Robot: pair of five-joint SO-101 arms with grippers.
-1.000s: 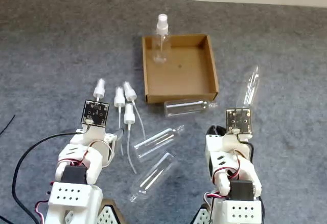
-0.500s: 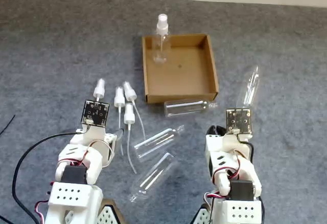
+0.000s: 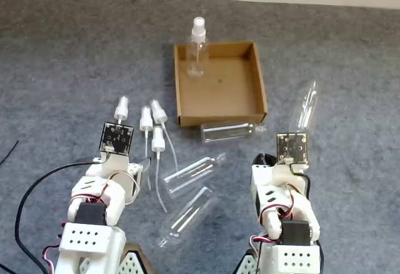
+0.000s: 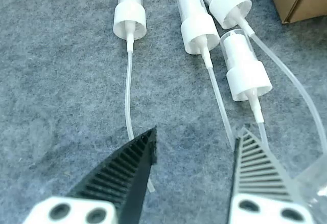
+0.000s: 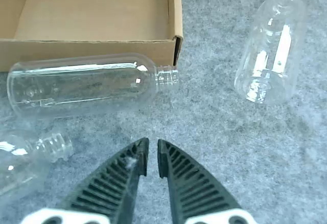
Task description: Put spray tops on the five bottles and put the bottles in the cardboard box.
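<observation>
Glossy clear plastic bottles [image 5: 82,87], smooth white plastic spray tops [image 4: 196,24], matt cardboard box [image 3: 220,86], rough grey carpet [image 3: 75,55].

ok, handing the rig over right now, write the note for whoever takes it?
Left gripper: open, empty, over the stems of the loose spray tops.
Right gripper: nearly shut, empty, over the carpet in front of the box.
Things: four spray tops lie on the carpet left of the box. Four bare bottles lie on their sides: one along the box's front wall, one to its right, two between the arms.
Done: one capped bottle stands in the box's far left corner.
Left: cap the four bare bottles and box them.
</observation>
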